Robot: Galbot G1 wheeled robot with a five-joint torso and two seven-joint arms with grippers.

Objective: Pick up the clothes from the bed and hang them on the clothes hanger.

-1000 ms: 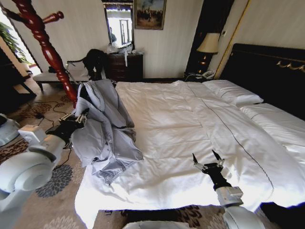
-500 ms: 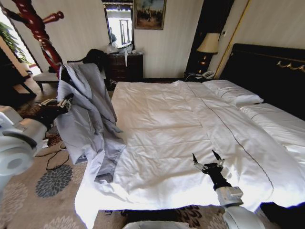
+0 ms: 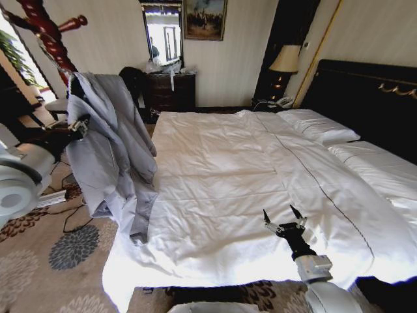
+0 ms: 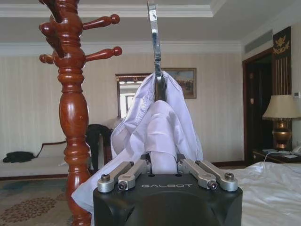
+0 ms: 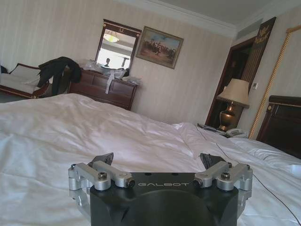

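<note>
The clothes (image 3: 111,150), a light grey-blue shirt, hang in the air beside the bed's left edge, and their lower hem droops near the duvet corner. My left gripper (image 3: 81,125) is shut on them at shoulder height. In the left wrist view the fabric (image 4: 164,122) is bunched between the fingers of my left gripper (image 4: 163,160), and the clothes hanger's silver hook (image 4: 153,28) rises out of the collar. The bed (image 3: 247,169) is white and wide. My right gripper (image 3: 285,218) hovers open over the bed's near edge, its open fingers (image 5: 101,159) above the duvet.
A tall reddish-brown coat stand (image 3: 49,32) rises just left of the hanging shirt, and it is close in the left wrist view (image 4: 73,117). A dark dresser (image 3: 171,91) with plastic bags on it stands at the far wall. A lamp (image 3: 285,60) and the dark headboard (image 3: 365,98) are to the right.
My left arm has lifted the shirt off the bed and carried it up and to the left, toward the coat stand. The right arm has not moved.
</note>
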